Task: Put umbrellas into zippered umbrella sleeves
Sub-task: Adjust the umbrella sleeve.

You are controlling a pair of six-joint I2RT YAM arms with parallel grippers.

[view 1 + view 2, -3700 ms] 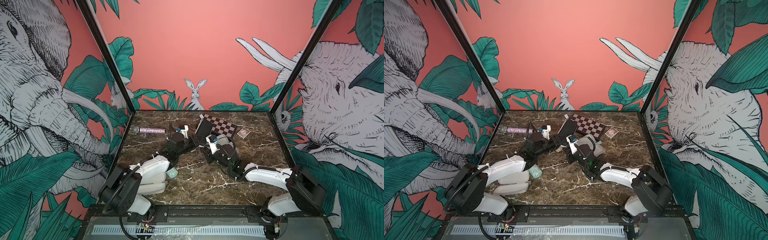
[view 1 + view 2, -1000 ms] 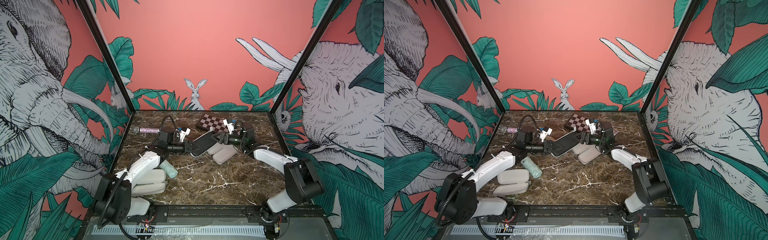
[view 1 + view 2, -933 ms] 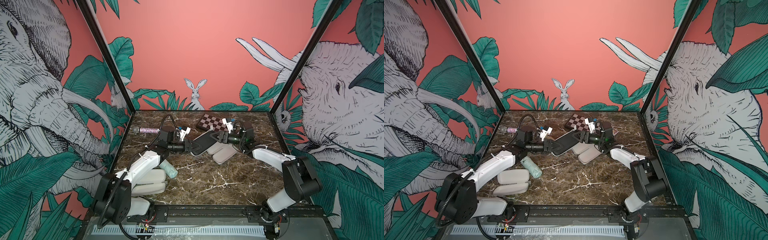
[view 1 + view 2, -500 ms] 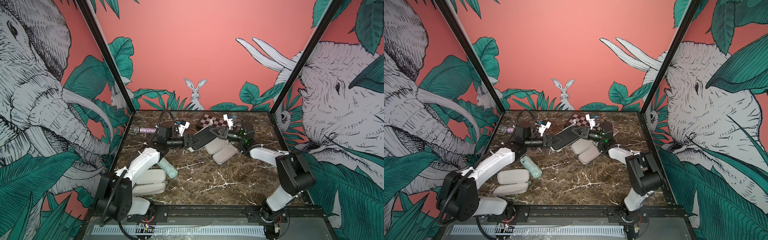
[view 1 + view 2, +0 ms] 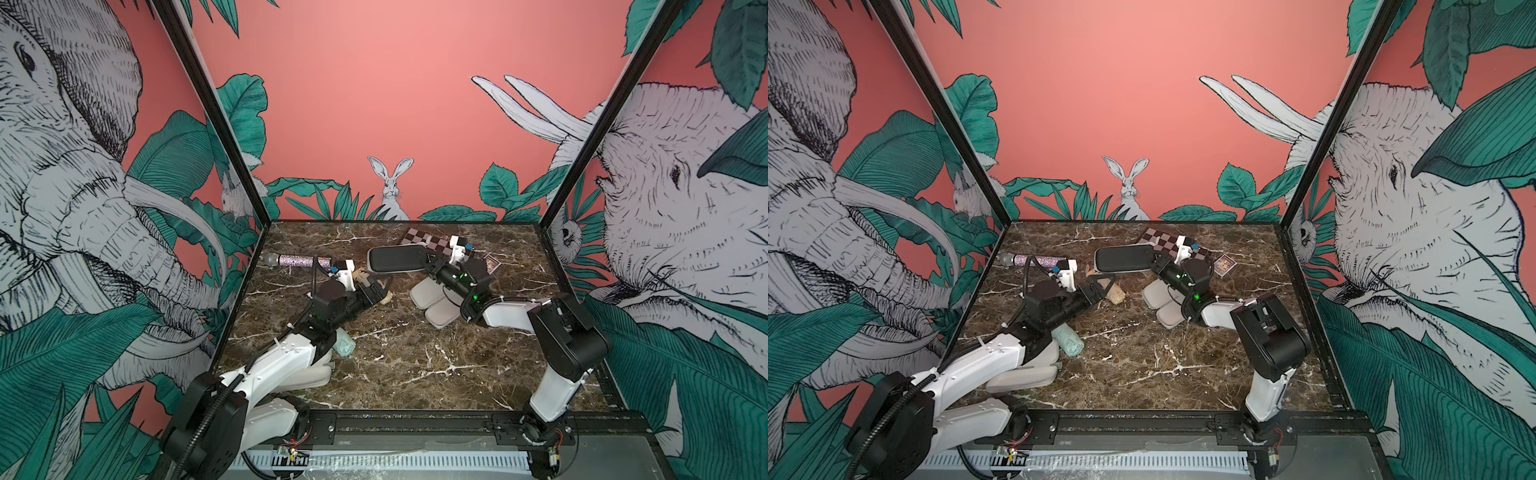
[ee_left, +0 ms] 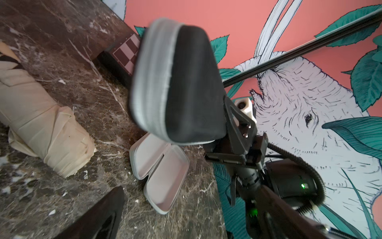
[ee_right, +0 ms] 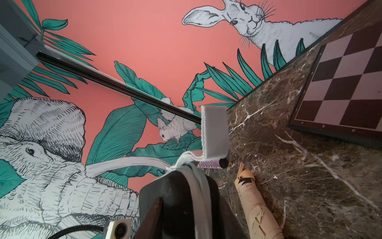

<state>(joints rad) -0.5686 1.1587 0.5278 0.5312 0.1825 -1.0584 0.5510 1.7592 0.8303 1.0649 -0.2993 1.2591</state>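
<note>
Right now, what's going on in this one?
The right gripper is shut on one end of the black sleeve, holding it off the marble table; the sleeve looks closed. The left gripper has its jaws wide open and empty beside the tan umbrella, which lies on the table. A beige sleeve lies open nearby, and the mint umbrella is unpacked.

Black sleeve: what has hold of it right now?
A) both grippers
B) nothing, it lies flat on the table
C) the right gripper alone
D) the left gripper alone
C: the right gripper clamps one end of the black sleeve, while the left gripper stands open and apart from it, by the tan umbrella.
</note>
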